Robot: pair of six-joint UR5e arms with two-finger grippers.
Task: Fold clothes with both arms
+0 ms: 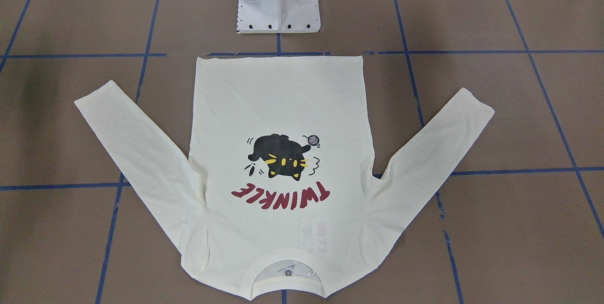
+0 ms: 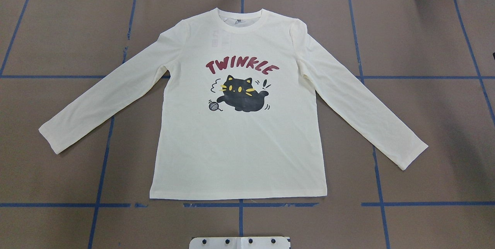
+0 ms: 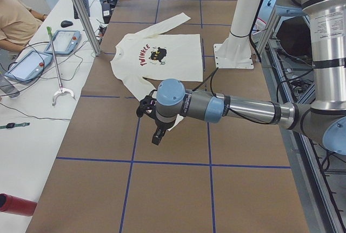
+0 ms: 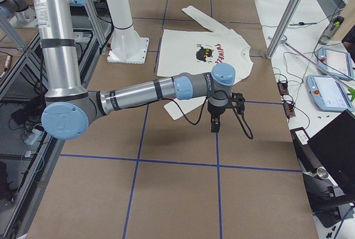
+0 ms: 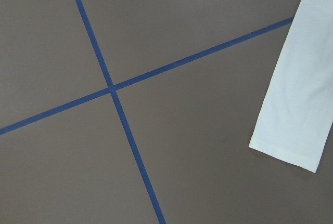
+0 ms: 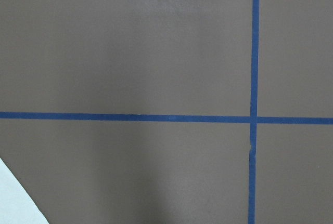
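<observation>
"Where's the shirt (image 2: 239, 156)?"

"Flat on the bench (image 2: 58, 28), print up. The hem is just beside the white pedestal (image 1: 278, 6), the collar on the far side from it, and the sleeves are spread."

"What could go wrong?"

"Probably a pinch that catches only one layer, or uneven lifting that drags it crooked."

"And the hands?"

"The left hand (image 3: 156, 135) and right hand (image 4: 214, 123) hang well out to either side of the pedestal. They show only side-on, so I cannot tell whether the fingers are apart or together. The wrist cameras show just bench and a cuff (image 5: 289, 141)."

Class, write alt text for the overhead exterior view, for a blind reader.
A cream long-sleeved T-shirt lies flat, print up, collar at top, sleeves spread, on a brown table gridded with blue tape.
</observation>
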